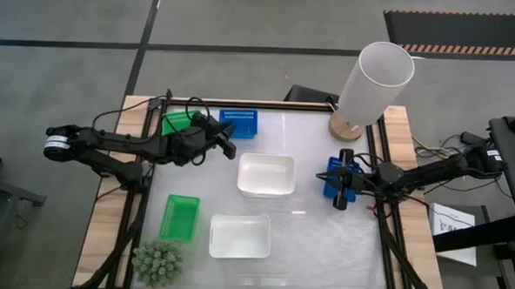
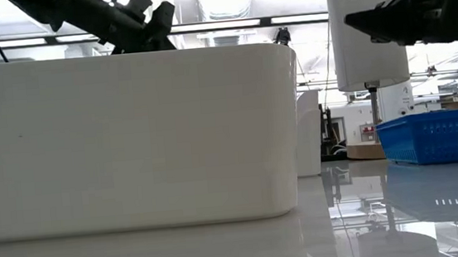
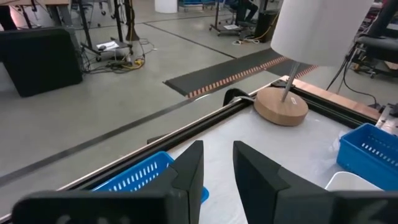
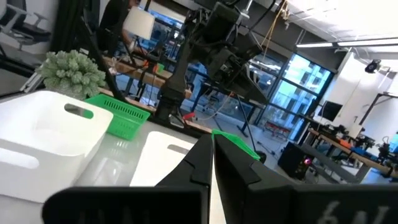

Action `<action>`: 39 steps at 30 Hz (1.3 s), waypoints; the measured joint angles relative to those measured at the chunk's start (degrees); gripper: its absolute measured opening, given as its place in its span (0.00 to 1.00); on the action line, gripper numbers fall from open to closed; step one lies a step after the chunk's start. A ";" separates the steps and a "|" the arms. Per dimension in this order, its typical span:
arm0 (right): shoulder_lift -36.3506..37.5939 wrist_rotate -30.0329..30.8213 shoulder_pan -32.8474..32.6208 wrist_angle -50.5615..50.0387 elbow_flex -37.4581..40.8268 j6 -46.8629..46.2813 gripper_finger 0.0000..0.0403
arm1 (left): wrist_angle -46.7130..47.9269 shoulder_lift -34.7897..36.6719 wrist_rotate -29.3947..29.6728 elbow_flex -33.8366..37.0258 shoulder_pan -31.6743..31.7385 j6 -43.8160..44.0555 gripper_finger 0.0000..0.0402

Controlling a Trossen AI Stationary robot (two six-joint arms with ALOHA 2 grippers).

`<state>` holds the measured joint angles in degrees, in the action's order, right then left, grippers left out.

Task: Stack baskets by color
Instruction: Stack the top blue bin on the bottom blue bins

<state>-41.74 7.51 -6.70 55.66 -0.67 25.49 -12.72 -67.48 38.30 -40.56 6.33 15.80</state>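
**Both grippers raised over the blue baskets, nothing held**

Left gripper (image 1: 229, 142): fingers (image 3: 189, 171) slightly apart, with only a narrow gap and nothing between them. Hovering at the far left part of the table (image 1: 322, 252), just beside the blue basket (image 1: 239, 123) there, with a green basket (image 1: 178, 121) partly hidden under the same arm.

Right gripper (image 1: 327, 176): fingers pressed together, empty. Raised above a second blue basket (image 1: 334, 164) at the right edge of the table.

Between the two arms, at the middle: one white basket (image 1: 266, 175). Nearer the front edge: another white basket (image 1: 239, 236), and beside it, apart, a second green basket (image 1: 179, 218). All baskets single, none stacked.

At the front left corner: a spiky green plant (image 1: 157, 262). At the far right corner: a tall white cylinder (image 1: 375, 80) on a round wooden base (image 1: 345, 128)
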 joint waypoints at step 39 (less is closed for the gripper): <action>-10.91 4.07 -3.44 -69.85 -35.36 -32.07 0.02 | 23.16 -5.59 -17.02 -2.21 2.95 -28.55 0.19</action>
<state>-52.65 11.59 -10.14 -14.19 -36.03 -6.58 10.43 -73.07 21.29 -42.77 9.28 -12.75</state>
